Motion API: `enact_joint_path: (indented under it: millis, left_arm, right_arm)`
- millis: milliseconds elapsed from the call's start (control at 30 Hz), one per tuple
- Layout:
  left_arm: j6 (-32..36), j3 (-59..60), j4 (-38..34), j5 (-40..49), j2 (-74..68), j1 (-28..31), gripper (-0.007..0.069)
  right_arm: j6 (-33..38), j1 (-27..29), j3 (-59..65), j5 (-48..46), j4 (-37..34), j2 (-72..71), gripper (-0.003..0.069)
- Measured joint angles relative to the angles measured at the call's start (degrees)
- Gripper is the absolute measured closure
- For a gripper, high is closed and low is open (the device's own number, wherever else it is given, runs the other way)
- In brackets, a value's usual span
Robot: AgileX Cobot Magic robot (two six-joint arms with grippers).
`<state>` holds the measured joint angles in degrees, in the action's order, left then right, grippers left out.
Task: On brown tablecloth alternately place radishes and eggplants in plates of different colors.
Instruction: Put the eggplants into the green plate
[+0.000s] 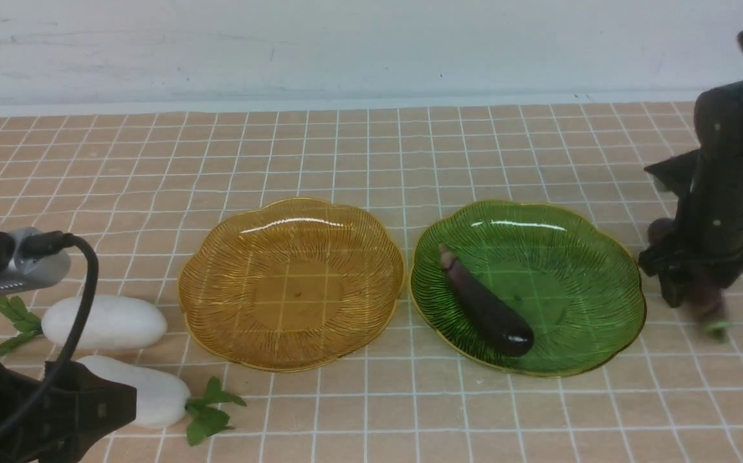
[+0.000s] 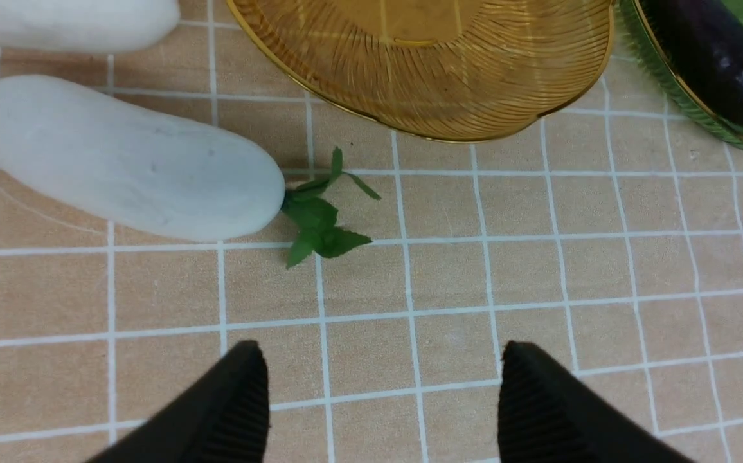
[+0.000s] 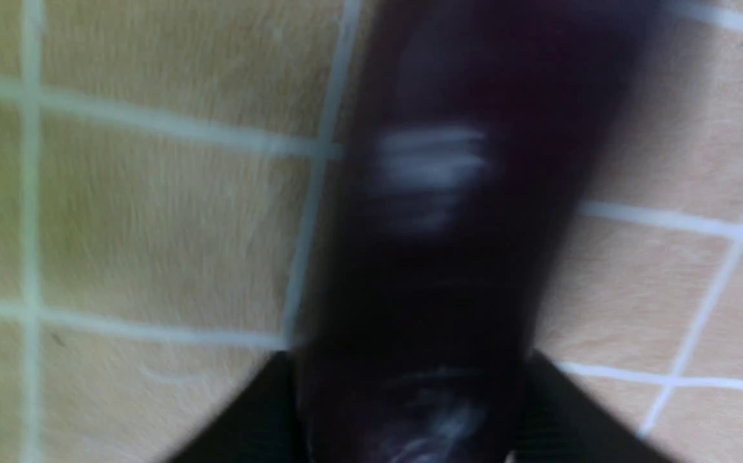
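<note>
**Item 1.** brown tablecloth (image 1: 358, 161): covers the whole desk.

**Item 2.** amber plate (image 1: 291, 283): mid-desk, toward the front edge, nothing in it.

**Item 3.** green plate (image 1: 571, 276): just beside the amber plate on the side toward the right edge. It holds the first eggplant (image 1: 484, 302), which lies diagonally with its stem toward the far edge.

**Item 4.** second eggplant (image 3: 436, 225): near the right edge, just beyond the green plate's rim. It is between the closing fingers of my right gripper (image 3: 410, 392), not yet clamped. Both views of it are blurred, so I cannot tell whether its lower end touches the cloth.

**Item 5.** far radish (image 1: 105, 321) and near radish (image 2: 127, 161): both lie on the cloth by the front-left corner, close together.

**Item 6.** my left gripper (image 2: 381, 360): fingers apart and empty, over bare cloth near the near radish's leaves.

**Step in hand, as I judge it:** the pick of the second eggplant. No radish is plated yet.

**Next move calls for:**
- lifting the second eggplant clear of the scalloped rim;
- laying it in the green plate beside the first eggplant without rolling that one out;
- then closing my left gripper across a radish's middle to carry it to the amber plate.
</note>
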<state>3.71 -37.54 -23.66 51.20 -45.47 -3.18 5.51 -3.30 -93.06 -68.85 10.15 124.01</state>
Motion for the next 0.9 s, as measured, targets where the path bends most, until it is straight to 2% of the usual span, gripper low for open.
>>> enact_joint_path:
  millis: [67, 200, 267, 367, 400, 500, 600, 700, 800, 900]
  left_arm:
    - [1.1, -1.3, 0.7, 2.0, 0.0, 0.0, 0.0183]
    - [2.9, -6.4, 3.0, 5.4, 0.0, 0.0, 0.0183]
    - [3.1, -10.4, 6.2, 7.6, 0.0, 0.0, 0.0183]
    - [1.8, -12.3, 9.4, 9.8, 0.1, 0.0, 0.0183]
    - [0.5, -12.3, 10.9, 10.6, 0.2, 0.0, 0.0183]
    - [-6.3, -7.9, 13.2, 11.6, 0.3, 0.0, 0.0161]
    - [-8.4, -3.4, 12.4, 10.3, -0.7, 0.0, 0.0118]
    - [-9.6, -2.3, 13.3, 5.5, -4.7, 0.0, 0.0051]
    - [-16.2, -2.3, 14.7, -0.2, -10.7, 0.0, 0.0003]
    - [-26.9, -2.3, 17.1, -4.9, -18.2, 0.0, -0.0006]
  right_arm:
    - [-2.0, 0.0, -2.0, -0.9, -0.9, -0.1, 0.0340]
    - [-3.9, -0.3, -7.3, -1.2, -6.7, -2.2, 0.0321]
    - [-3.8, -1.4, -9.3, -1.1, -13.6, -5.3, 0.0321]
    - [-3.1, -3.3, -10.0, -1.2, -19.7, -8.2, 0.0321]
    - [-1.7, -5.9, -10.2, -1.5, -23.6, -9.7, 0.0321]
    - [-0.3, -10.7, -10.2, -1.8, -24.2, -9.2, 0.0321]
    - [-0.2, -14.9, -10.2, -1.9, -20.7, -6.1, 0.0318]
    - [-2.1, -16.5, -10.1, -1.9, -17.2, -3.8, 0.0220]
    - [-6.2, -16.6, -10.1, -1.9, -14.2, -3.9, 0.0024]
    - [-7.3, -16.6, -10.1, -1.9, -14.7, -6.5, -0.0027]
